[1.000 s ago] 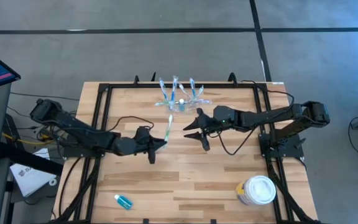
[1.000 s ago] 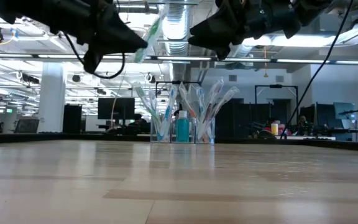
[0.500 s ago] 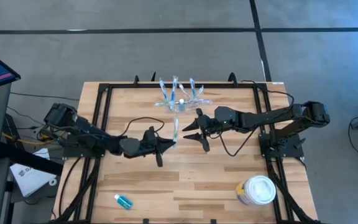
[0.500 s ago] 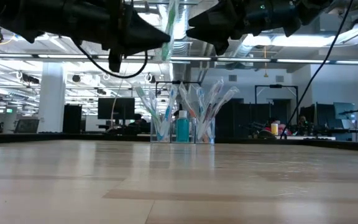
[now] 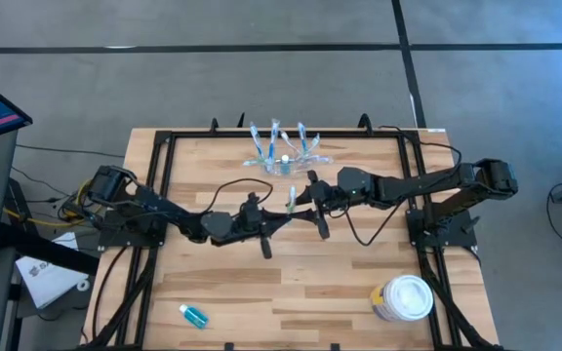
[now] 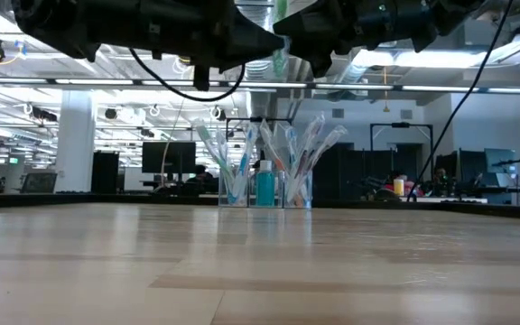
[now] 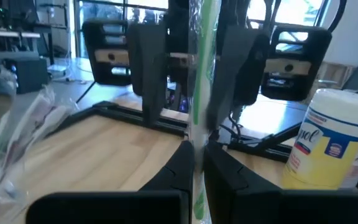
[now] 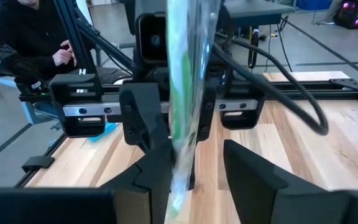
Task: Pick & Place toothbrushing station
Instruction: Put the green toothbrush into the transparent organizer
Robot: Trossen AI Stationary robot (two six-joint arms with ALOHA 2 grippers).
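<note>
From above, a wooden table carries two dark arms that meet near its middle. The left gripper is clamped on a green toothbrush in a clear wrapper, holding it up between the spread fingers of the right gripper, which face it from the other side. Just beyond them, near the far edge, stands the toothbrushing station, a low clear holder with wrapped brushes fanning out of it and a small blue bottle in its middle. A white-lidded tub sits at the near right corner and a small blue bottle lies at the near left. From table height, both arms hang above the surface at the top of the picture, with the green toothbrush between them; the station stands upright far back on the table, well below the grippers. From the left wrist, the toothbrush stands upright, pinched between that arm's own two dark fingers, with the tub off to one side. From the right wrist, the wrapped toothbrush stands between that arm's parted fingers, close against one of them; whether it touches cannot be told. A person in dark clothing sits beyond the table.
</note>
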